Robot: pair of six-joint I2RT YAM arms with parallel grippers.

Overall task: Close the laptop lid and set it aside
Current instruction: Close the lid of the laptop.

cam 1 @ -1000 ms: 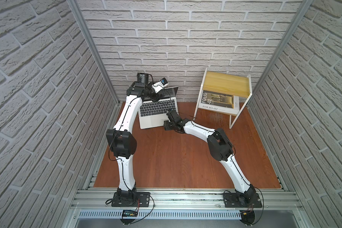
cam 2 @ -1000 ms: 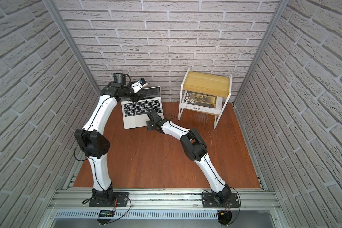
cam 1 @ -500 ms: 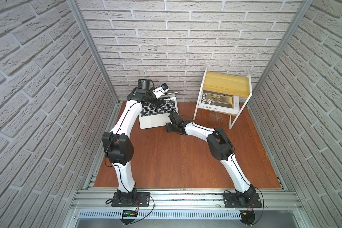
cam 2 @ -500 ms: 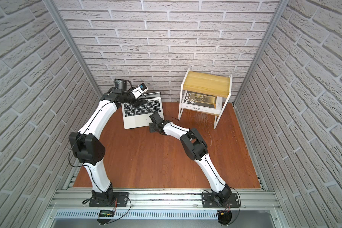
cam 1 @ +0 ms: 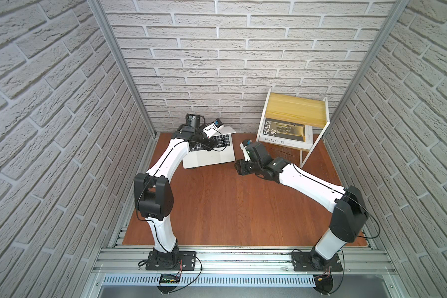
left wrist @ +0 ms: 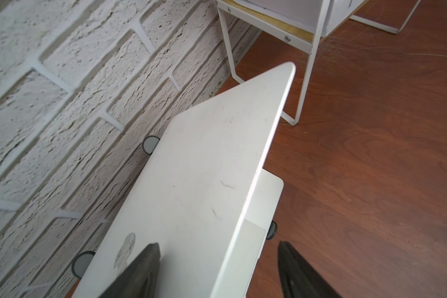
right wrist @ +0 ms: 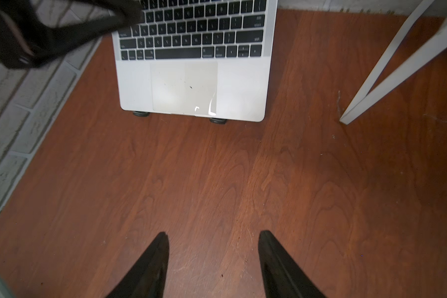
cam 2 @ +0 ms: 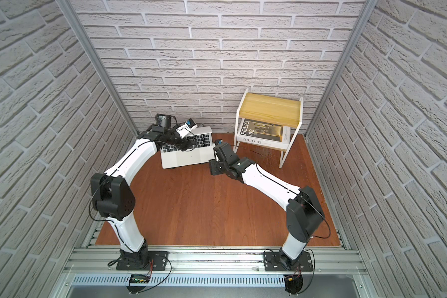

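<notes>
The silver-white laptop (cam 1: 212, 157) (cam 2: 189, 157) sits raised at the back left, its black keys and trackpad (right wrist: 183, 87) showing. The lid (left wrist: 204, 180) is tilted low over the keyboard and shows in both top views only as a thin sliver (cam 1: 229, 129) (cam 2: 207, 128). My left gripper (left wrist: 218, 243) (cam 1: 212, 145) is open and straddles the lid's free edge, one finger (left wrist: 147, 263) over its outer face by the logo. My right gripper (right wrist: 213, 240) (cam 1: 240, 167) (cam 2: 213, 167) is open over bare floor, in front of the laptop and to its right, holding nothing.
A white-framed side table with a wooden top (cam 1: 294, 111) stands at the back right, with the FOLIO-02 book (cam 1: 284, 134) on its lower shelf. Dark round feet (right wrist: 217, 120) show under the laptop's front edge. Brick walls close in on the back and both sides.
The lid has come down from near upright to low over the keyboard, my left gripper following it. The right gripper has drawn back from the laptop's front corner, towards the right.
</notes>
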